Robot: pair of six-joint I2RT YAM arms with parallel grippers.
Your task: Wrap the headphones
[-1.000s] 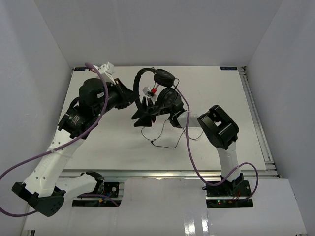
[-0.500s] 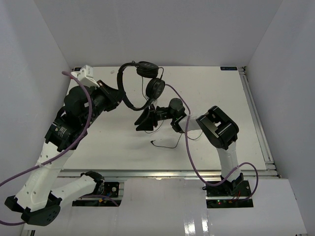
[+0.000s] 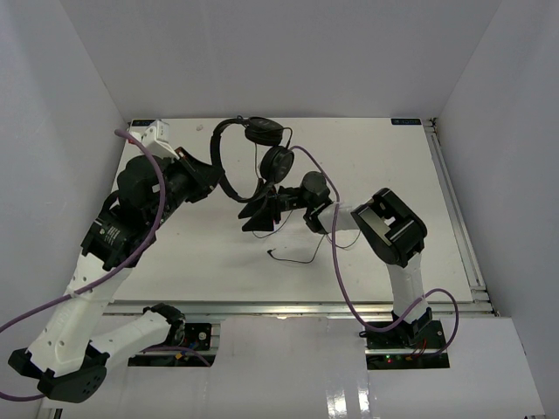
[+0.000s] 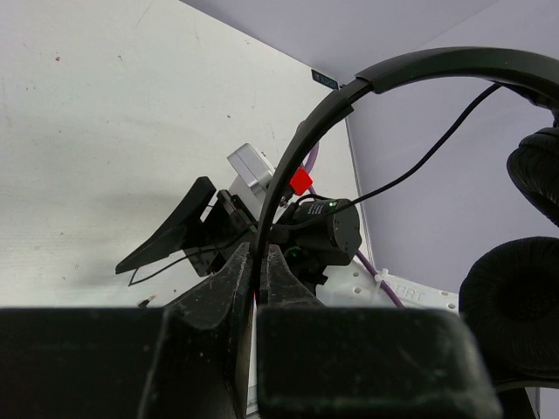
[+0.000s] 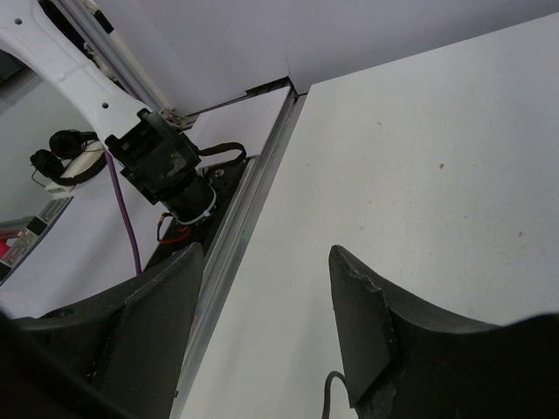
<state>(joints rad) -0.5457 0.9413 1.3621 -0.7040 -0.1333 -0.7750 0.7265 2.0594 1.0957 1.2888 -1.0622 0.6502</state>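
- Left gripper (image 4: 259, 266): on my wrist view both fingers are pressed together on the thin headband (image 4: 301, 148) of the headphones (image 3: 277, 163). The jaws are clamped tight and I see no gap.
- Right gripper (image 5: 262, 253): the fingers stand well apart with only bare table (image 3: 419, 175) between them. It has hold of nothing.
- From above, the right gripper points left, low over the table, just on the near side of the hanging earcups (image 3: 264, 133).
- The headphones are lifted off the table, over its far middle. The headband's arch is at the left gripper and opens to the right, and the two earcups hang close together, one nearer me than the other.
- Cord (image 3: 301, 259): it comes down from the earcups past the right gripper and lies in a loose loop on the near part of the table. The plug (image 3: 271, 253) lies flat on the surface, apart from both grippers.
- On the left wrist view the cord also crosses as a thin line under the headband arch.
- The left arm reaches in from the left and the right arm bends in from the right. The grippers are near each other. They do not touch.
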